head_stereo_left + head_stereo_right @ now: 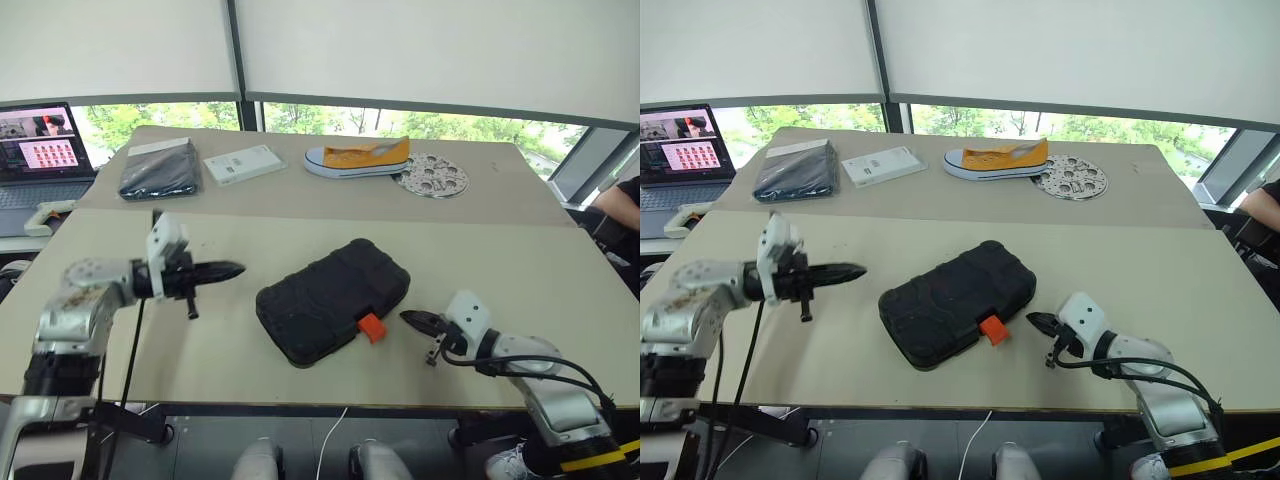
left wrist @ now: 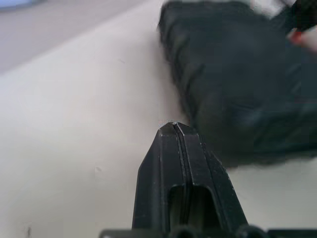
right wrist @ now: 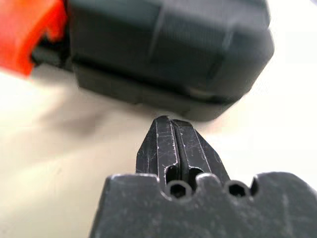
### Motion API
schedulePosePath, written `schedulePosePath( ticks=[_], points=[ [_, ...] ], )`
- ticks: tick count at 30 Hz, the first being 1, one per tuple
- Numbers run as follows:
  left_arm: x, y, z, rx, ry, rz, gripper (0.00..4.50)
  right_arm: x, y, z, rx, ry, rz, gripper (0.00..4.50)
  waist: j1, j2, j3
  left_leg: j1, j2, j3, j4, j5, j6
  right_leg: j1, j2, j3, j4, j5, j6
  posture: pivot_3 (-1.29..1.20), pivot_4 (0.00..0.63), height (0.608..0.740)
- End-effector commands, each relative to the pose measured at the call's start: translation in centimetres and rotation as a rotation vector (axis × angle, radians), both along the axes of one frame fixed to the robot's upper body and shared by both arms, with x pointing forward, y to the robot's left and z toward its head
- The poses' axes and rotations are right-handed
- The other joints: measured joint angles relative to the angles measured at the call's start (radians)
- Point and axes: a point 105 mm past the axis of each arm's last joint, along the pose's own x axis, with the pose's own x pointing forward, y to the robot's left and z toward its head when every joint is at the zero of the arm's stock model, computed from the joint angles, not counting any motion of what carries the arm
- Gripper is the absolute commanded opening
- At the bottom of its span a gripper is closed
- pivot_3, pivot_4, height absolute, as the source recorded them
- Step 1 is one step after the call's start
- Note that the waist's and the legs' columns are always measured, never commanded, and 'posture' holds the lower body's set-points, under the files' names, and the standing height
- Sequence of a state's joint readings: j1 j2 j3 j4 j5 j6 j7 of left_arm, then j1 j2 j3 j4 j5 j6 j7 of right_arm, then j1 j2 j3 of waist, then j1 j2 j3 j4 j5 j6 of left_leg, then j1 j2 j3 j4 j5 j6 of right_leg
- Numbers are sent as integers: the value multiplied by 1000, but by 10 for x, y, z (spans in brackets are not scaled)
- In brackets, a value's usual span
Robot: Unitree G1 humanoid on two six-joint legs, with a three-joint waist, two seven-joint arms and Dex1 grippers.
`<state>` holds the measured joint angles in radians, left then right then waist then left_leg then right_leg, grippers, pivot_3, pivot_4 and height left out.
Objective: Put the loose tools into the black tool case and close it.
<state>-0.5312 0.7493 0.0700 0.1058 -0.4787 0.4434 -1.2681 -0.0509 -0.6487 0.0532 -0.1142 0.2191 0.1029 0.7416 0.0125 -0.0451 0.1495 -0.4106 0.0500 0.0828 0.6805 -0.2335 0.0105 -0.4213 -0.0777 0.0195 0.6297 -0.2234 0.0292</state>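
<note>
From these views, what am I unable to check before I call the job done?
- Inside of the tool case: hidden by its closed lid in the eye views, so the tools can't be confirmed.
- Orange latch: too small in the eye views, cut off by the edge in the right wrist view; whether it is snapped shut is unclear.
- Case's far end: blurred in the left wrist view.

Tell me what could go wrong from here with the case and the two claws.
1. The case lies shut, but its orange latch sticks out, maybe unfastened; lifting it could spill the tools.
2. The right claw, shut, points at the latch side from close by; a push might slide the case rather than snap the latch.
3. The left claw, shut, hangs apart from the case, so nothing braces it.
</note>
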Motion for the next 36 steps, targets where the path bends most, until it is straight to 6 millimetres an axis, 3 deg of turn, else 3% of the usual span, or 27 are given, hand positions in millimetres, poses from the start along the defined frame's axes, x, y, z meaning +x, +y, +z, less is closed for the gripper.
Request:
schedulePosePath(
  ticks=[1, 6, 11, 14, 20, 23, 28, 36],
  points=[
    [-10, -54, 6, 4, -20, -182, 11, -11, 7, 11, 44, -70, 36, 0, 1, 0, 0, 0, 0, 0, 0, 0, 0, 0, 0, 0, 0, 0, 0, 0, 150, 740],
    [-6, -90, -38, 120, 16, -239, 11, -20, 17, 20, 114, -105, 44, 0, -23, 1, 0, 2, 0, 0, -1, 0, 0, -1, 3, 4, 1, -1, 0, 0, 150, 740],
    [-7, -85, -94, 312, 78, -240, 11, -34, 37, 38, 242, -56, 111, 0, -28, 3, -2, 5, 1, -1, -2, 0, 0, 1, 4, 5, 2, -2, -1, 0, 150, 740],
    [-10, -87, -109, 318, 116, -233, 11, -36, 49, 36, 233, -42, 143, 0, -26, 6, -8, 8, 0, -1, -2, 0, 0, 4, 3, 5, 2, -3, 1, 0, 150, 740],
    [-4, -94, -109, 287, 108, -187, 11, -40, 68, 21, 233, -1, 193, 0, -24, 13, -14, 21, 0, 0, -3, 0, 0, 18, 1, 5, 0, -10, 0, 0, 150, 740],
    [-4, -96, -109, 281, 107, -182, 11, -47, 67, 6, 158, 33, 221, 0, -18, 15, -15, 22, 0, -1, -2, 0, 0, 18, 1, 5, 0, -10, 0, 0, 150, 740],
    [2, -102, -110, 264, 86, -177, 11, -37, 60, -4, 149, 43, 154, 0, -11, 15, -16, 22, 0, -1, -2, 0, 0, 18, 1, 5, 0, -10, 0, 0, 150, 740],
    [6, -108, -109, 247, 72, -174, 11, -26, 67, -11, 183, 48, 114, 0, -9, 16, -16, 21, 0, -1, -3, 0, 0, 18, 1, 5, -1, -10, 0, 0, 150, 740]
  ],
)
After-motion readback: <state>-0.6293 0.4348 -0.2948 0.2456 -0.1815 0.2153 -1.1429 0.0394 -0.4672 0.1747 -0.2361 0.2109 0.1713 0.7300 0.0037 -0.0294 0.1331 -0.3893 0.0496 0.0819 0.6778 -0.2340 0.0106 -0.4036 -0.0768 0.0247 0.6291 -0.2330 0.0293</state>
